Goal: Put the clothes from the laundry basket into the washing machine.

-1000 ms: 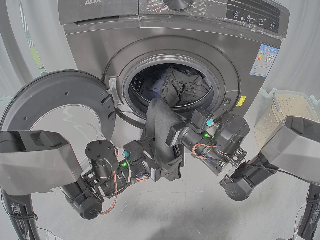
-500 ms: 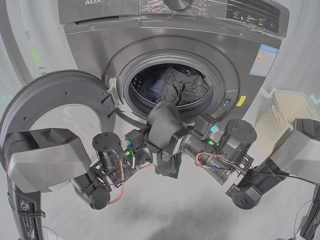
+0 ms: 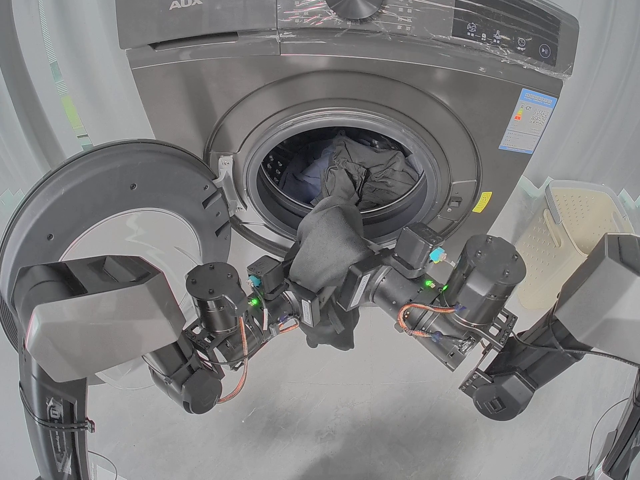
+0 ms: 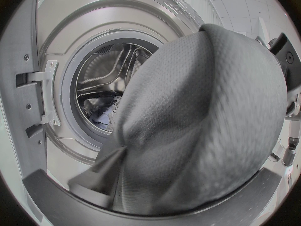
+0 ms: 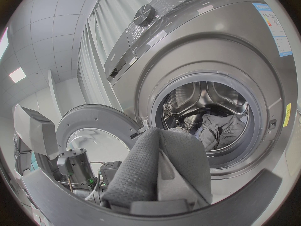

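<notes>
1. The right gripper is coming up and the left one in toward the washer [image 3: 200, 81] compared with a second ago. The left gripper [image 3: 319, 316] is closing on the right gripper [image 3: 343, 287]. The garment [image 3: 327, 241], which had a long hanging tail before, is now bunching into a short lump under them.
2. This dark grey garment is draping over both grippers in the head view and in both wrist views. The right gripper is clamping on the cloth, while the left one is standing apart. Whether its fingers are closing cannot be told.
3. The whole garment is being held up outside the drum [image 3: 287, 168]. It is hanging at the grippers, clear of the lip of the opening, on the near side of the washer. Its loose end is dangling just below them, off the floor.
4. Where the garment ends and the other clothes [image 3: 380, 168] begin is hard to make out in the head view, since both are dark and crumpled.
5. Those clothes are sitting in a heap in the right and middle of the drum. A blue piece [image 3: 310, 171] is showing at their left. The far part of the drum is lying in shadow in the head view.
6. A cream basket [image 3: 587, 215] is standing to the right of the washer. The right arm is covering its near part. Its perforated inner wall is showing, and whether anything is lying lower inside cannot be told.
7. The door [image 3: 113, 181] is hanging wide open at the left, with the left arm crossing in front of its near edge.
</notes>
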